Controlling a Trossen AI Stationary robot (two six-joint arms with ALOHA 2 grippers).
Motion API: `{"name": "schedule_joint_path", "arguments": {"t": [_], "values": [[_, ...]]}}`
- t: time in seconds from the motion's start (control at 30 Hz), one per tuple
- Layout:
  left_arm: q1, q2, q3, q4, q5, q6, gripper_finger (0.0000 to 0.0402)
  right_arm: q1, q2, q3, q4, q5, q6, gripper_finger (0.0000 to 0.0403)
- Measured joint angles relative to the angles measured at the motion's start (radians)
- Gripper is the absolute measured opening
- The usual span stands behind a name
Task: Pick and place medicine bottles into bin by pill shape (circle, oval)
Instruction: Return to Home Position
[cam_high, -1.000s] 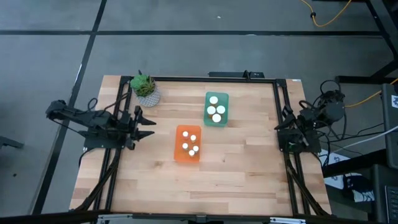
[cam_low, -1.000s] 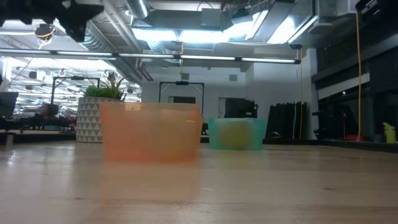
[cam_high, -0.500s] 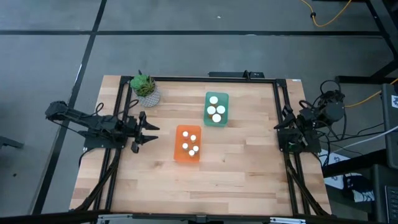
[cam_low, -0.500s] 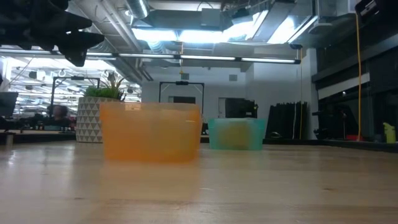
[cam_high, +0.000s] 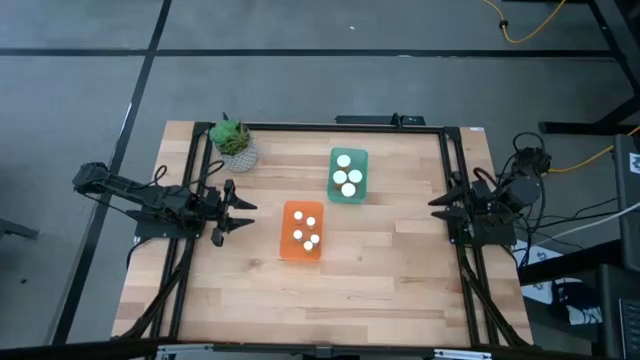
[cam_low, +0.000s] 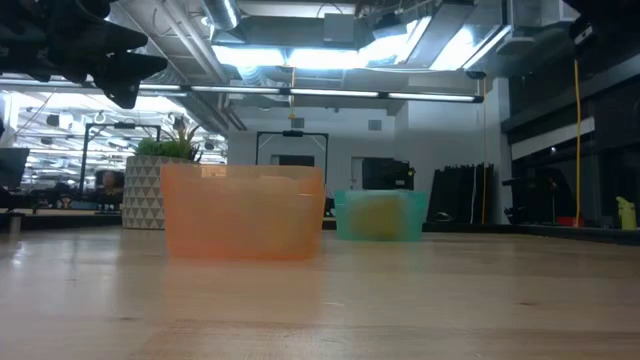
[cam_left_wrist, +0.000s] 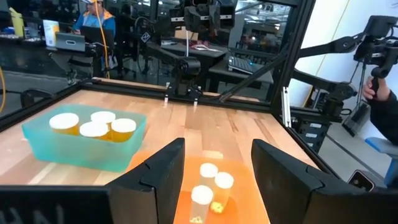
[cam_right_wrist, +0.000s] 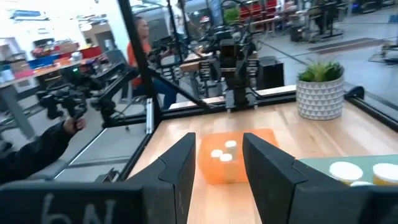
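Several white-topped medicine bottles stand in an orange bin at the table's middle. Several more stand in a teal bin farther back. My left gripper is open and empty, above the table just left of the orange bin. In its wrist view its fingers stand apart, with the orange bin's bottles beyond them. My right gripper is open and empty at the table's right edge. It faces the orange bin.
A potted plant stands at the far left corner of the table. A black frame rail runs around the table. A person's hand shows beyond the front side. Bare wood lies in front of the bins.
My left gripper has come down a little and moved slightly toward the orange bin, then held still. My right gripper has reached out a little from the right edge toward the table's middle. The bins and bottles have stayed in place.
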Motion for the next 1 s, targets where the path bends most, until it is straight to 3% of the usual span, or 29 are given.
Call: {"name": "schedule_joint_path", "arguments": {"t": [0.43,0.7,1.0], "values": [[0.0,0.0,-0.001,-0.023,-0.001,0.03,0.0179,0.0,0.0,-0.184,0.291,0.012,-0.133,0.0135],[0.0,0.0,-0.001,-0.024,-0.001,0.047,0.0179,-0.014,0.0,-0.219,0.325,0.008,-0.165,0.0135],[0.0,0.0,-0.001,-0.024,-0.001,0.047,0.0179,-0.131,0.002,-0.34,0.506,-0.168,-0.22,0.0135]]}}
